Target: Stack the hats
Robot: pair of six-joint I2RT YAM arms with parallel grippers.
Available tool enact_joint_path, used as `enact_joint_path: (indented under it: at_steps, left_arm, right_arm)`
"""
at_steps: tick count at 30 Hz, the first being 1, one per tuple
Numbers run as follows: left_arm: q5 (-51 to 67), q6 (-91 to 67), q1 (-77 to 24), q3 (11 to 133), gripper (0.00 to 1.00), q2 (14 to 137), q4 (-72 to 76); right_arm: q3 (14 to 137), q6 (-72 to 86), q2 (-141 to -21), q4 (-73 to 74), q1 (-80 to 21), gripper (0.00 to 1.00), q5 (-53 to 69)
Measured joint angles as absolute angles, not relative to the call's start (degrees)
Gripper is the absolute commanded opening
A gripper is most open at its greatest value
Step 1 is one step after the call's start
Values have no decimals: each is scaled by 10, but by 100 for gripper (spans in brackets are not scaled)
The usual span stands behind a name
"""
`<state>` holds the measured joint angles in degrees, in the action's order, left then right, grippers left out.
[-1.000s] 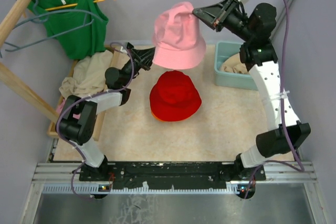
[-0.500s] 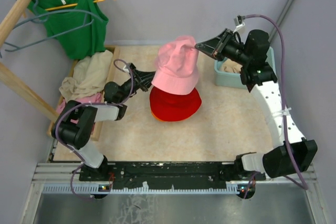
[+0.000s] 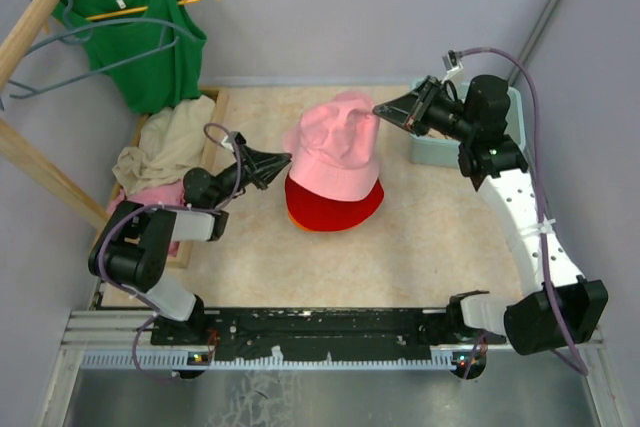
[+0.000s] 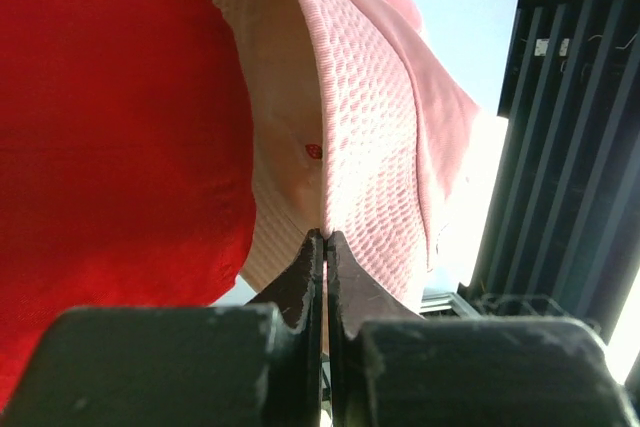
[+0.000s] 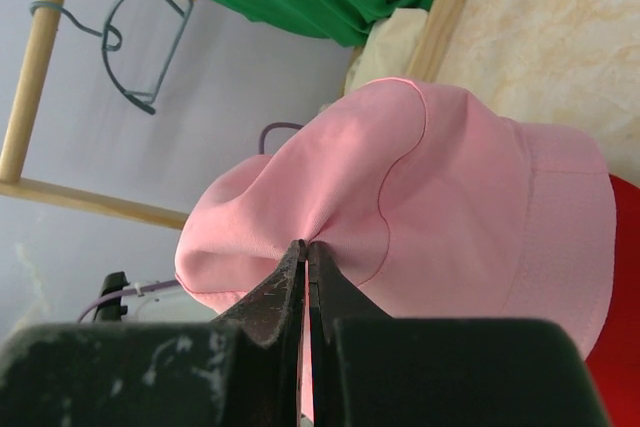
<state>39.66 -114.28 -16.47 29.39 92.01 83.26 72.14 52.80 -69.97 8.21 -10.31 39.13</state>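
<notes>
While my R gripper (image 3: 378, 109) hangs over the middle of the table (image 3: 430, 232), its 2 fingers are pressed tight on a little fold of cloth at the top of the pink hat (image 3: 335, 152). The cloth bunches up right where I pinch it.

My L gripper (image 3: 288, 157) comes in low from the left side. Its fingers are squeezed together too, w/ the thin edge of the pink hat's brim caught at the tips. From my L wrist cam I see the bumpy inside of the brim on one side and lots of red on the other.

The pink hat sits over the red hat (image 3: 335, 209), tipped a bit, w/ its top leaning toward my R side. The red brim sticks out from under it at the front. Under the red hat is the orange hat (image 3: 292, 215); only a thin strip shows at the left edge.

A teal bin (image 3: 425, 150) is at the right, partly behind my R arm. A green top (image 3: 150, 47) hangs at the back left, w/ a beige cloth (image 3: 165, 142) below it.
</notes>
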Motion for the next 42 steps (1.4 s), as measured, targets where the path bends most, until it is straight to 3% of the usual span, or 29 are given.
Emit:
enact_joint_path:
  at_steps: [29,31,34,37,40,42]
  left_arm:
    - [516,-1117,-95,182,0,1020,878]
    - [522,-1114,-91,182,0,1021,879]
    - [531,-1108,-86,180,0,1029,879]
    - [536,-1103,-85,175,0,1039,879]
    - [540,-1097,-85,170,0,1043,879]
    - [542,-1096,-85,170,0,1045,879]
  right_arm:
    - [622,469,-690,107,-179,0,378]
    - [618,462,-690,115,-179,20,376]
    - [618,447,-690,135,-179,40,371]
    - [620,415,-682,176,-179,48,340]
    - [626,371,-670,235,-177,45,283]
    - [627,348,-657,268,-169,26,237]
